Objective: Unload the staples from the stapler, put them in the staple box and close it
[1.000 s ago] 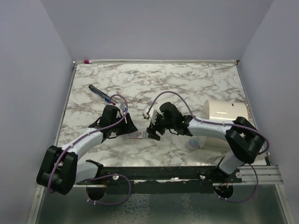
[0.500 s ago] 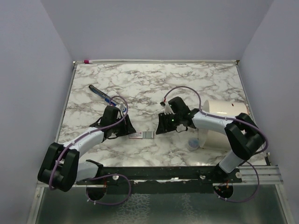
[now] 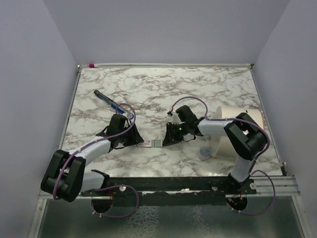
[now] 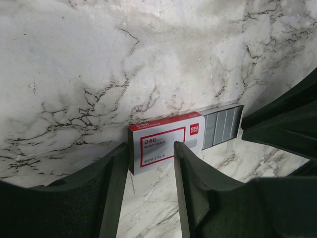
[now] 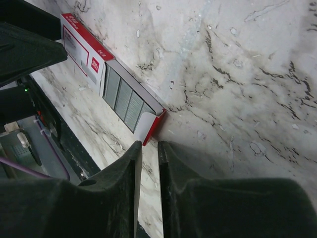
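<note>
The stapler lies at the back left. A small white box with red print (image 3: 145, 144) (image 4: 161, 144) lies flat between the arms. Its tray is pulled out to the right, and rows of grey staple strips (image 4: 223, 126) (image 5: 124, 99) lie in it. My left gripper (image 3: 138, 141) (image 4: 150, 148) is open, its fingertips against the near side of the box's left end. My right gripper (image 3: 166, 141) (image 5: 147, 145) has its jaws almost together, with a slim empty gap. The tray's white and red end flap (image 5: 151, 126) sits right at its tips.
The blue-black stapler (image 3: 108, 100) lies at the back left. A wide white roll (image 3: 240, 124) lies on its side at the right, with a small clear piece (image 3: 204, 152) in front of it. Grey walls enclose the marble table (image 3: 208, 84).
My right gripper has swung in low to the tray's right end, and its jaws have narrowed a lot. My left gripper's jaws have closed a little at the box.
</note>
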Robot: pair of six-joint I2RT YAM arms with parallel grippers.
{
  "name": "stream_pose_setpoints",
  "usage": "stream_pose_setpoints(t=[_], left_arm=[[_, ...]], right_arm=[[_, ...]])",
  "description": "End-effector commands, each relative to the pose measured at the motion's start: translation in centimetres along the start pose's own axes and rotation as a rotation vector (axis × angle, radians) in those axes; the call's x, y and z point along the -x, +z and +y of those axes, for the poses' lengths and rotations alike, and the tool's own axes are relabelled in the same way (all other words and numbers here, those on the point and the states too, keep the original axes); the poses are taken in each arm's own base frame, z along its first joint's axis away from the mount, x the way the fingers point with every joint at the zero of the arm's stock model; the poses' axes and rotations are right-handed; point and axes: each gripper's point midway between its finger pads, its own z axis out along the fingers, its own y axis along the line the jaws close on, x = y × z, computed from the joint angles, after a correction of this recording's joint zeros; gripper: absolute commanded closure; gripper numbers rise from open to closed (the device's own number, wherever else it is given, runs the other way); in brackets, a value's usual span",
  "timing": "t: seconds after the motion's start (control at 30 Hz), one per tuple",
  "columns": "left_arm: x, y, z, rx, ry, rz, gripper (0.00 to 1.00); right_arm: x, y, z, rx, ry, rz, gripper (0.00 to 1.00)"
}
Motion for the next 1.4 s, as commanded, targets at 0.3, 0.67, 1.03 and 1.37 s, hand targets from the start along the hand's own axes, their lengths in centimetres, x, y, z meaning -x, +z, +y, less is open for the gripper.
stream_pose_setpoints(t=[0.3,0.67,1.03,1.37], left_arm=[[-1.1,0.1,-0.2,-0.033,-0.025,0.026,0.57],[-1.2,0.0,-1.0,-0.061,-0.031,0.024,0.58],[-0.8,-1.3,0.8,0.040,-0.054,-0.057,0.51],[-1.9,-0.5,0.6,0.000,-0.059,-0.011,0.49]], right_arm=[[0.4,1.5,-0.6,0.012,0.015,0.018,0.93],[1.0,2.4,0.7,0.068,0.023,0.017,0.97],[0.4,0.9,-0.5,-0.019,0.024,-0.001,0.86],[-0.9,1.7,-0.1,0.021,-0.003,0.053,0.82]])
